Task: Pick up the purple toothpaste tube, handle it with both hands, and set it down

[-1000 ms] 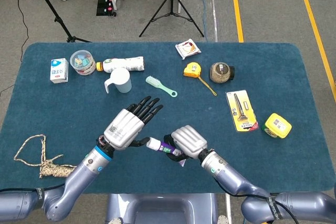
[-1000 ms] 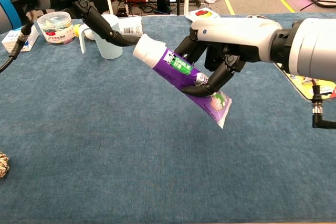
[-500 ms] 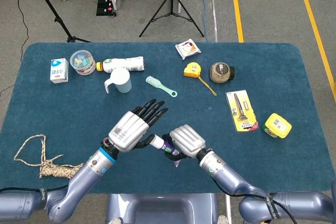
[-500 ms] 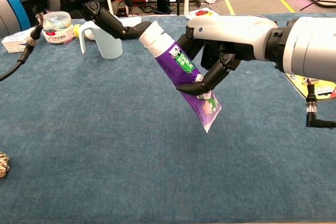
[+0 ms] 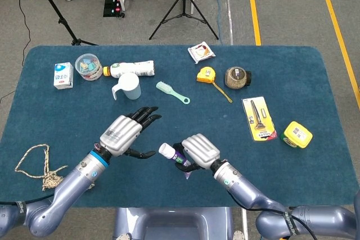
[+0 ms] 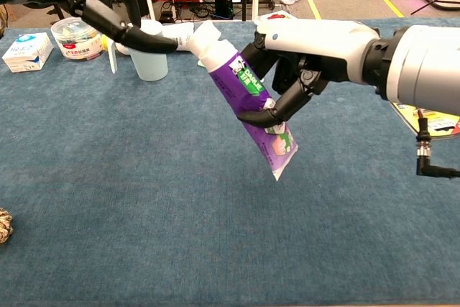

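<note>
My right hand (image 5: 198,150) (image 6: 302,62) grips the purple toothpaste tube (image 6: 248,100) (image 5: 170,152) around its middle and holds it above the blue table. The white cap points up and to the left, and the flat crimped end hangs down. My left hand (image 5: 125,132) (image 6: 118,5) is off to the left of the cap with its fingers spread and nothing in it. A small gap separates its thumb from the cap.
At the back left stand a pale blue cup (image 5: 129,86), a lying white bottle (image 5: 130,69), a clear tub (image 5: 88,66) and a small white box (image 5: 63,75). A green brush (image 5: 171,91), tape measure (image 5: 206,75) and yellow box (image 5: 297,134) lie further right. A rope (image 5: 40,167) lies front left.
My left hand has let go of the cap and drawn back to the left. The right hand has tilted the tube more upright and still holds it.
</note>
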